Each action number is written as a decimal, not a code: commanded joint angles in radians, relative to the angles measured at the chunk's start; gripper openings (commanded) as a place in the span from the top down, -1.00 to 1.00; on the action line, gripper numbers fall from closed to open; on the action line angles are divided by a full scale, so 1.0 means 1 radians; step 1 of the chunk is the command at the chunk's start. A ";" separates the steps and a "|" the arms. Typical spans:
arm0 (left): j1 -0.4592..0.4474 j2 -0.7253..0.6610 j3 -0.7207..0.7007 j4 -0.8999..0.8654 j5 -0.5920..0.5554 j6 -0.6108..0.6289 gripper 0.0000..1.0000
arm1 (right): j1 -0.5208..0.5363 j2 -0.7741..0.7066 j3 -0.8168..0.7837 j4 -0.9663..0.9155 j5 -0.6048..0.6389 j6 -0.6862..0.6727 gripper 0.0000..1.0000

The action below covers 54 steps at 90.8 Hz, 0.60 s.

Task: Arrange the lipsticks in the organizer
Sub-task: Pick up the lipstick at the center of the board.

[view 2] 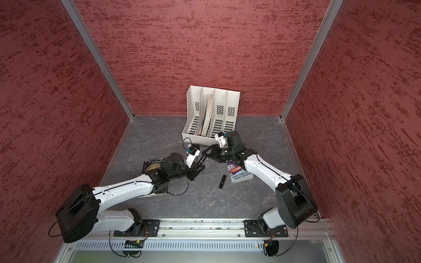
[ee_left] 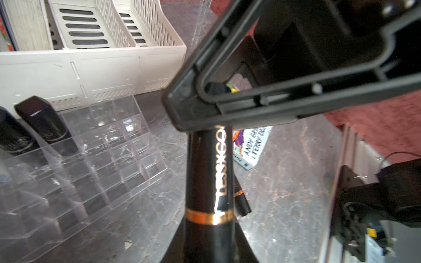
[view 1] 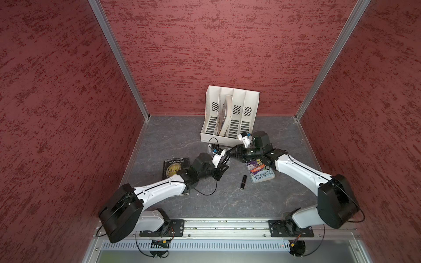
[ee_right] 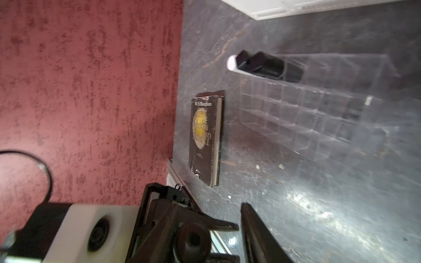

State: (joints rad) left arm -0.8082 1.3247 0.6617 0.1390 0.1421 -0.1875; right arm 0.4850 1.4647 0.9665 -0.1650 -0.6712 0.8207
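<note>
Handover, seemingly: left tool [view 1: 225, 164] pinches a black lipstick [ee_left: 209, 177] just near of the organizer [ee_left: 102, 148], which sits centre-far on the tabletop [view 1: 262, 205]. Right tool [view 1: 230, 155] is at the tube's tip, and I cannot tell its spread. Right should grip and left let go and back clear before right stands the tube over an empty cell. Five lipsticks: three slotted (two black tubes [ee_left: 43, 123], white lipstick [ee_right: 232, 62]), one held, loose lipstick [view 1: 243, 182] lying nearer.

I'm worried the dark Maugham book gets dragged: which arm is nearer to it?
Left. The left arm reaches over the Maugham book, hiding much of it; the right arm stands apart, its wrist above the Andy Griffiths book.
</note>
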 commanded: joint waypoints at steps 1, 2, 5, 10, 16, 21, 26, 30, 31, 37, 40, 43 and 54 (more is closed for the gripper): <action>-0.027 0.020 0.048 -0.008 -0.154 0.090 0.84 | -0.006 0.005 0.035 -0.112 0.082 0.027 0.08; -0.029 0.022 0.051 -0.008 -0.154 0.092 0.84 | -0.006 0.005 0.036 -0.109 0.081 0.030 0.08; -0.035 0.031 0.056 -0.011 -0.158 0.096 0.83 | -0.005 0.007 0.038 -0.102 0.078 0.040 0.10; -0.043 0.040 0.064 -0.012 -0.174 0.101 0.83 | -0.004 0.011 0.045 -0.104 0.079 0.051 0.14; -0.051 0.053 0.071 -0.007 -0.187 0.102 0.82 | 0.003 0.010 0.048 -0.106 0.090 0.062 0.21; -0.056 0.061 0.077 0.000 -0.199 0.104 0.82 | 0.008 0.007 0.048 -0.107 0.099 0.076 0.29; -0.062 0.072 0.085 0.002 -0.203 0.108 0.81 | 0.011 0.007 0.051 -0.106 0.105 0.087 0.34; -0.065 0.081 0.091 0.004 -0.203 0.109 0.80 | 0.014 0.008 0.052 -0.100 0.106 0.092 0.39; -0.066 0.082 0.092 0.004 -0.204 0.110 0.79 | 0.014 0.007 0.052 -0.098 0.107 0.093 0.39; -0.069 0.090 0.100 0.003 -0.206 0.111 0.77 | 0.019 0.009 0.052 -0.090 0.114 0.102 0.45; -0.069 0.090 0.102 0.001 -0.204 0.110 0.75 | 0.019 0.009 0.052 -0.087 0.117 0.104 0.50; -0.070 0.091 0.104 0.001 -0.201 0.109 0.72 | 0.019 0.009 0.051 -0.081 0.121 0.107 0.53; -0.071 0.080 0.105 -0.007 -0.196 0.102 0.38 | 0.021 0.019 0.040 -0.031 0.134 0.124 0.60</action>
State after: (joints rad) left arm -0.8745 1.4158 0.7277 0.1032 -0.0410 -0.0959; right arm 0.4976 1.4685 0.9943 -0.2272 -0.5865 0.9279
